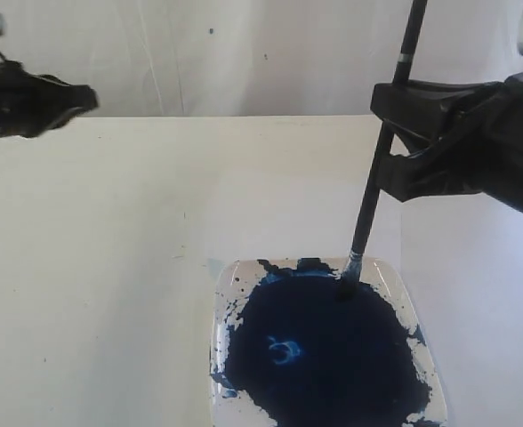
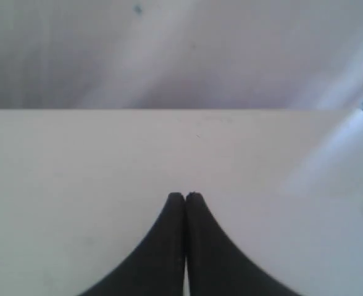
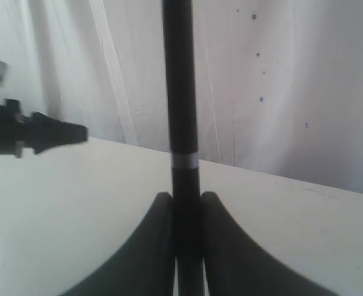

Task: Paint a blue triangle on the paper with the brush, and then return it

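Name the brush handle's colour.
Black brush handle with a thin silver band; clearest in right wrist view.

The long thin black-handled paintbrush (image 1: pixel 382 160) has a silver ferrule and blue-stained tip. The clear square plastic tray (image 1: pixel 229 277) holds a ragged-edged dark blue paint pool (image 1: pixel 333 356) with a pale blue swirl (image 1: pixel 284 350). Beyond the tray lies the plain cream tabletop (image 1: pixel 110 267).

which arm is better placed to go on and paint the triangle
Right, I'd say. The right gripper is shut on the brush, whose tip sits in the blue paint, so it can go straight on to painting. The left gripper is shut, empty and off to the other side.
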You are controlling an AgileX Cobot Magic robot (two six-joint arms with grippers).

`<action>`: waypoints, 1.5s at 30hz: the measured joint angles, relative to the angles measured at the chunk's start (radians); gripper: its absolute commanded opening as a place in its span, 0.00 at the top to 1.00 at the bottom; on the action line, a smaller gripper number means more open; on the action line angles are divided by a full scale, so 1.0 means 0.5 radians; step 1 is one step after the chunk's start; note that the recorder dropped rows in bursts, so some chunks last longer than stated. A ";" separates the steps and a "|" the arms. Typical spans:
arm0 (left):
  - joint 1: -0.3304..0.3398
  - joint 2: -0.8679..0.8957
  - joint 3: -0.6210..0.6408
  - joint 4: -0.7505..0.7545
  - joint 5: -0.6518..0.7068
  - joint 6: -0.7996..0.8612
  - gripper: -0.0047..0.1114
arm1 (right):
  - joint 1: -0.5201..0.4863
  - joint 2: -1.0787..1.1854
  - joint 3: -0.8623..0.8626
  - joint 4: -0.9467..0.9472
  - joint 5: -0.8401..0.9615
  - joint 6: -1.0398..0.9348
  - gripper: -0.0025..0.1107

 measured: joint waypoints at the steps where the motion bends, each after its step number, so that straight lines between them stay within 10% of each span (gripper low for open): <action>1: -0.026 0.148 -0.123 0.173 -0.064 -0.163 0.96 | 0.000 -0.012 0.000 0.026 0.000 -0.039 0.98; 13: -0.378 1.011 -0.874 0.857 -0.231 -0.607 0.96 | -0.080 -0.016 0.000 0.367 0.020 -0.321 0.98; 45: -0.394 1.299 -0.906 0.915 -0.315 0.059 0.96 | -0.089 0.270 0.000 0.379 -0.318 -0.275 0.98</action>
